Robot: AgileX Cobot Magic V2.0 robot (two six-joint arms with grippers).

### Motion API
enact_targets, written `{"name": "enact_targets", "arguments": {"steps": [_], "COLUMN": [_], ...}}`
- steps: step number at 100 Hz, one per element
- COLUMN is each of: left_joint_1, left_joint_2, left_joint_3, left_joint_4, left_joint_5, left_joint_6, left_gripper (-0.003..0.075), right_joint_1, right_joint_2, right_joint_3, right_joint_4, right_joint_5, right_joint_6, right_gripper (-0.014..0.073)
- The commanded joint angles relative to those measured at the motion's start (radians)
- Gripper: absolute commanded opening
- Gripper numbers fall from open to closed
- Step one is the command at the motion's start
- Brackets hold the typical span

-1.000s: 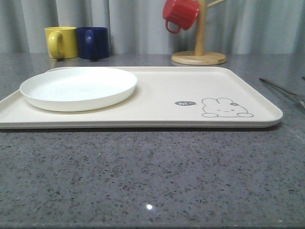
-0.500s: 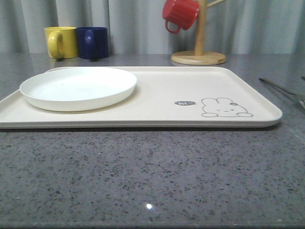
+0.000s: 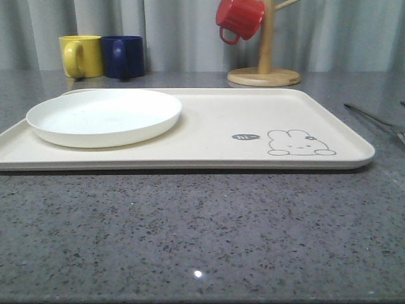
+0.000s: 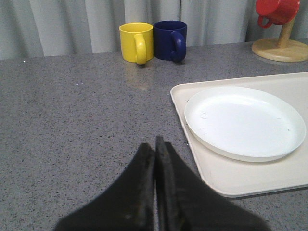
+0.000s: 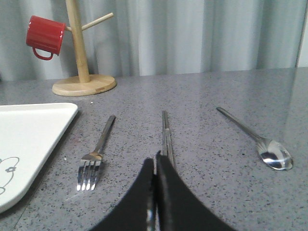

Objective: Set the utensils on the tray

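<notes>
Nothing moved since before; fork (image 5: 95, 155), chopsticks (image 5: 167, 135), spoon (image 5: 260, 140) lie beside tray (image 5: 33, 139); both grippers' (image 4: 155, 149) (image 5: 155, 163) jaws together, empty.

The grey speckled desk (image 3: 202, 234) carries the tray (image 3: 209, 136), two mugs (image 4: 153, 41), a wooden mug tree (image 5: 84, 85); fork (image 5: 96, 154), chopsticks (image 5: 166, 134) and spoon (image 5: 255, 137) lie ahead of the right fingers (image 5: 155, 187), seemingly untouched.
</notes>
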Motion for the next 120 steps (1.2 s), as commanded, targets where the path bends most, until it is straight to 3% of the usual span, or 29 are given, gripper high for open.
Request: {"name": "enact_targets", "arguments": {"steps": [1, 41, 58, 81, 90, 105, 120], "left_joint_1": [-0.006, -0.006, -0.006, -0.006, -0.006, -0.006, -0.006], "left_joint_2": [0.011, 0.011, 0.011, 0.011, 0.011, 0.011, 0.011], "left_joint_3": [-0.024, -0.024, -0.024, -0.024, -0.024, -0.024, -0.024], "left_joint_4": [-0.005, -0.005, -0.005, -0.005, -0.005, -0.005, -0.005], "left_joint_5": [-0.072, -0.072, -0.074, -0.074, -0.074, -0.074, -0.074], "left_joint_6": [-0.009, -0.009, -0.009, -0.009, -0.009, -0.009, -0.009], "left_gripper": [-0.0019, -0.0019, -0.0019, -0.0019, -0.0019, -0.0019, -0.0019], "right_joint_1": [-0.006, -0.006, -0.006, -0.006, -0.006, 0.000, 0.051], "right_joint_2": [-0.017, -0.015, 0.064, 0.337, 0.471, 0.683, 0.872], "right_joint_3": [0.003, -0.017, -0.166, -0.383, -0.463, -0.597, -0.741], "right_joint_4": [-0.010, 0.025, 0.019, 0.021, 0.021, 0.025, 0.032], "right_joint_5": [-0.081, -0.093, 0.156, 0.354, 0.417, 0.489, 0.522], "right_joint_6": [-0.001, 0.007, 0.006, 0.006, 0.006, -0.051, -0.093], "right_gripper": [-0.0062, -0.0062, -0.0062, -0.0047, 0.0043, 0.0314, 0.0363]}}
